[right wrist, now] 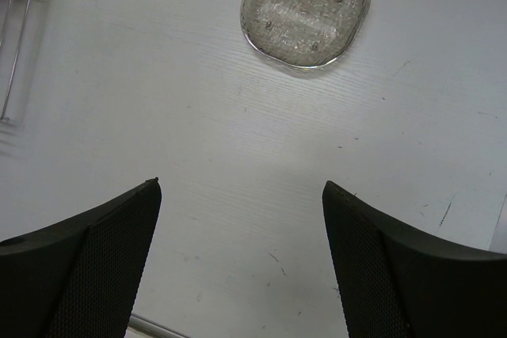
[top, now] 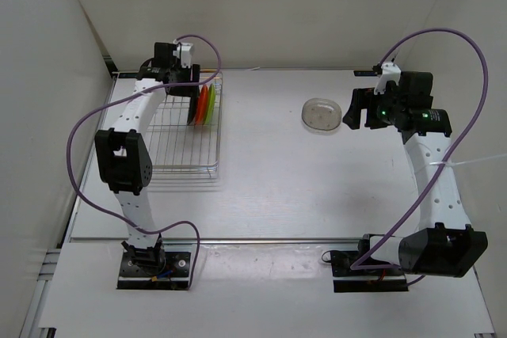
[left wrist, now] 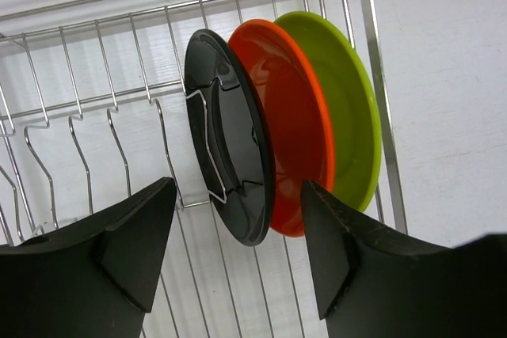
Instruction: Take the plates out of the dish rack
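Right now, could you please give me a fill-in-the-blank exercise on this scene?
____ round plates stand on edge in the silver wire dish rack.
The orange-red plate stands ____ the black plate and the lime green plate.
The left gripper and right gripper are ____.
Missing: three; between; open

I saw the orange plate (left wrist: pixel 293 124) crowding the black plate (left wrist: pixel 230 156) at three o'clock, dish rack (top: pixel 182 148) wires at nine; counter (top: pixel 261 164) beyond lay open.
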Robot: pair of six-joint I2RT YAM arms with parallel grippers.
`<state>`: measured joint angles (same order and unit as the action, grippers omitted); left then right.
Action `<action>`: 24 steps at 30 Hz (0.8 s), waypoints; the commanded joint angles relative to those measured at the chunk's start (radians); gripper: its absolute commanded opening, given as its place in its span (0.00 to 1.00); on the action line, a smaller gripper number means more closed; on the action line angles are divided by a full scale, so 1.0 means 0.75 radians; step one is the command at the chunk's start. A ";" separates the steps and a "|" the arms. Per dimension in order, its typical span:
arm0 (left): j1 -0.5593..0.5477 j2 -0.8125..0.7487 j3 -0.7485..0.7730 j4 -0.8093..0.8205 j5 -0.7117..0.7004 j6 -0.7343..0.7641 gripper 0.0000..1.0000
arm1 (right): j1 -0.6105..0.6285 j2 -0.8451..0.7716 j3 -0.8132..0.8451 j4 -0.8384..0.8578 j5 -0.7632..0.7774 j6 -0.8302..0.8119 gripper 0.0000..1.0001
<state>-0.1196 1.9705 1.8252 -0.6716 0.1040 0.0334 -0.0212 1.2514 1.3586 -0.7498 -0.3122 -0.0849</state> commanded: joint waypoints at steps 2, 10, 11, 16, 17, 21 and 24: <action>0.010 0.001 0.043 0.006 -0.020 -0.008 0.75 | 0.002 -0.049 0.011 0.047 0.009 0.015 0.85; 0.010 0.040 0.043 0.006 -0.044 -0.008 0.67 | 0.002 -0.049 0.011 0.047 -0.003 0.015 0.85; 0.010 0.040 0.055 0.006 -0.045 -0.008 0.67 | 0.002 -0.049 0.011 0.047 -0.003 0.015 0.85; 0.010 0.064 0.068 0.006 -0.045 -0.008 0.58 | 0.002 -0.049 0.011 0.047 -0.003 0.027 0.85; 0.010 0.064 0.068 0.006 -0.045 -0.008 0.55 | 0.002 -0.049 0.011 0.047 -0.003 0.027 0.85; 0.010 0.064 0.068 -0.007 -0.045 -0.008 0.44 | 0.002 -0.049 -0.001 0.047 -0.003 0.027 0.85; -0.002 0.064 0.068 -0.007 -0.045 -0.008 0.35 | 0.002 -0.049 -0.014 0.047 -0.003 0.027 0.85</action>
<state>-0.1196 2.0277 1.8404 -0.6743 0.0837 0.0261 -0.0212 1.2385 1.3582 -0.7494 -0.3111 -0.0669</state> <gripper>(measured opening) 0.363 0.855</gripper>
